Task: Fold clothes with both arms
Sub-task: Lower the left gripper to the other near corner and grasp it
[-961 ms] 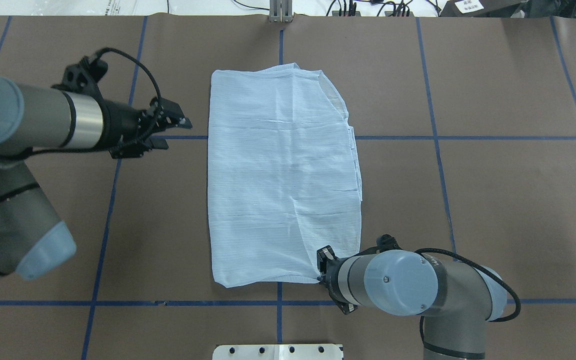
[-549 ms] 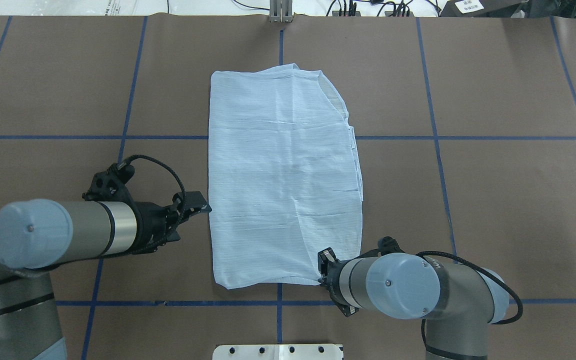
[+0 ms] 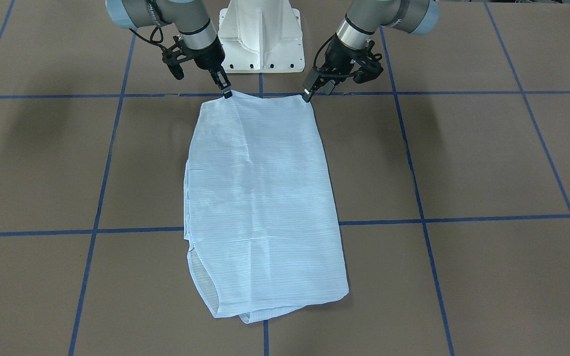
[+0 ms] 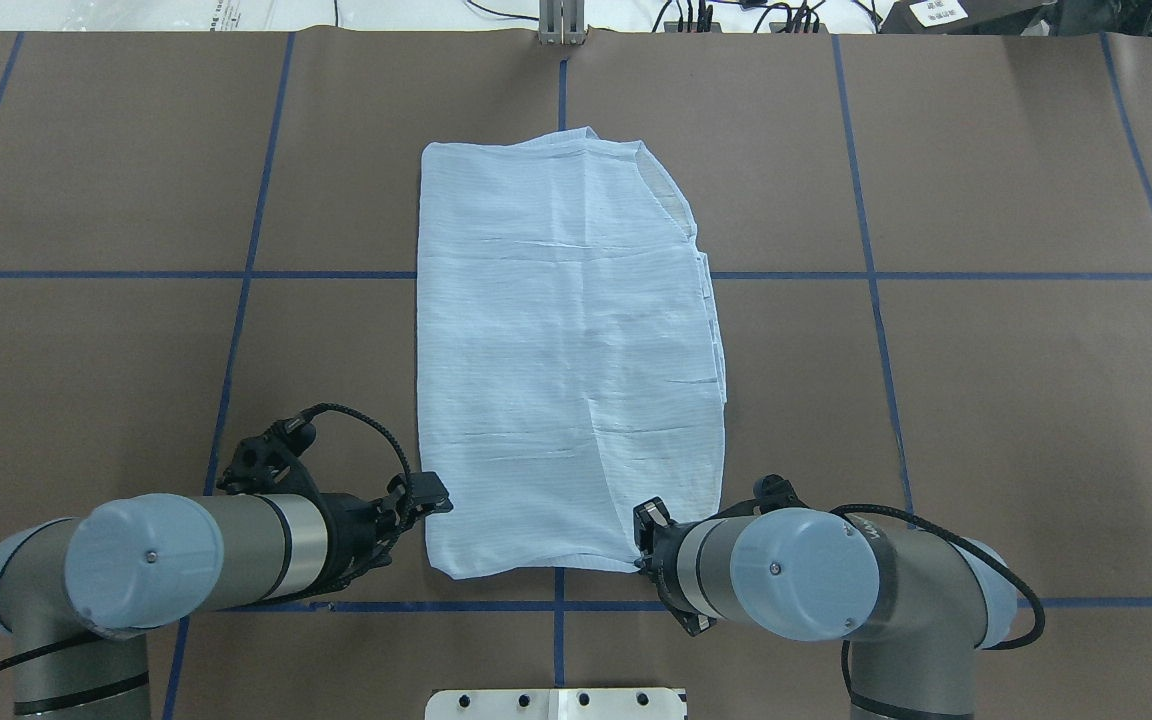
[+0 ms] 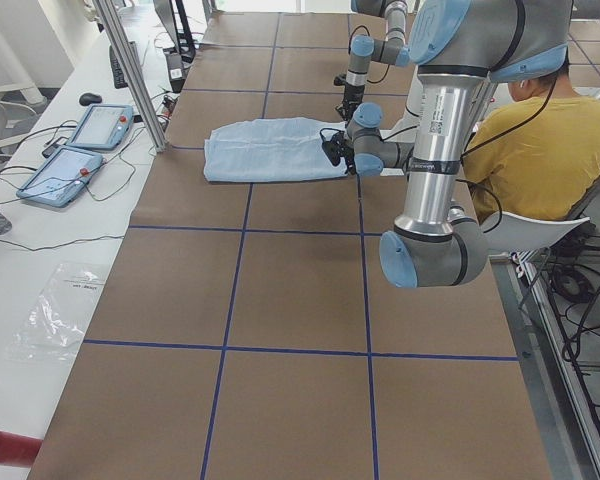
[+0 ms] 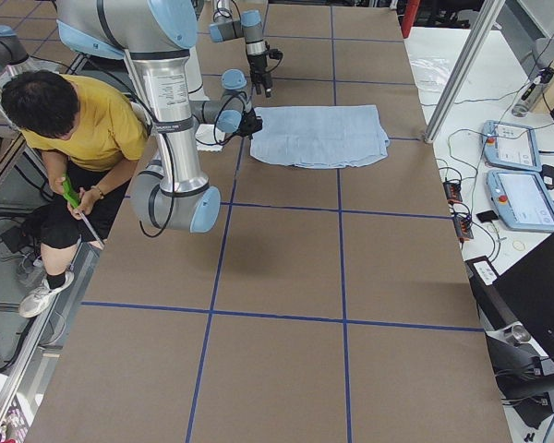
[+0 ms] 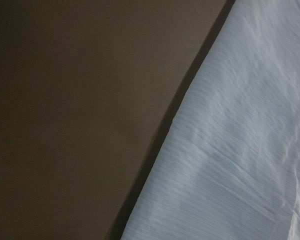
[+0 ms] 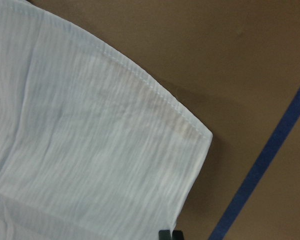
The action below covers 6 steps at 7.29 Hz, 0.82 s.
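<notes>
The light-blue shirt (image 4: 566,350) lies folded into a long flat rectangle in the middle of the table, collar end far from me; it also shows in the front view (image 3: 260,198). My left gripper (image 4: 416,520) is open and empty just off the shirt's near left corner (image 3: 317,90). The left wrist view shows only the shirt's edge (image 7: 240,150) on the brown table. My right gripper (image 4: 639,548) is shut on the hem at the near right corner (image 3: 225,91). Its fingertips (image 8: 171,235) meet at the shirt's edge (image 8: 90,140).
The white pedestal base (image 3: 260,34) stands at the table's near edge between the arms. A seated person in a yellow shirt (image 5: 530,150) is behind the robot. Teach pendants (image 6: 517,175) lie on the white bench past the far edge. Blue tape lines cross the brown table.
My left arm has swung from beside the shirt's far left part down to its near left corner. The right arm and the shirt have not moved.
</notes>
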Tool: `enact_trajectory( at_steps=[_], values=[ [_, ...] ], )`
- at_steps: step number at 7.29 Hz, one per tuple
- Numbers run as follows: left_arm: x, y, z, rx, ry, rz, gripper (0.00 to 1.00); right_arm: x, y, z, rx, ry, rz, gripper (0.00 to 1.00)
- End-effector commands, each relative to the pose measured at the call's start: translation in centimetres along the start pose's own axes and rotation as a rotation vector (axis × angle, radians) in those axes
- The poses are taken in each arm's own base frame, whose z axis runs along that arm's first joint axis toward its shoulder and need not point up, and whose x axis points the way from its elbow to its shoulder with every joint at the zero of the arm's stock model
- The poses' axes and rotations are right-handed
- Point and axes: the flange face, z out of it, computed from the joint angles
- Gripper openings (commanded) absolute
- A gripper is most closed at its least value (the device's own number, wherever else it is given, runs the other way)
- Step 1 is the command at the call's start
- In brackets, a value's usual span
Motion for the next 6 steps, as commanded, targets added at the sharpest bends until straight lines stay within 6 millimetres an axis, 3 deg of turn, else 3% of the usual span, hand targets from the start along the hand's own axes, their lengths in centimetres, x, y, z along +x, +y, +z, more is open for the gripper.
enact_trajectory(
  at_steps=[1,4,6],
  values=[
    [0.6,0.7,2.0,0.001,-0.013,0.001,0.86,-0.2,-0.3,0.0,0.005,-0.004,-0.005,0.00],
    [-0.6,2.2,3.8,-0.013,-0.049,0.012,0.77,0.0,-0.2,0.1,0.005,-0.001,-0.014,0.00],
    [-0.4,2.3,3.9,-0.015,-0.046,0.011,0.72,-0.1,-0.1,0.0,0.003,-0.001,-0.013,0.00]
  ],
)
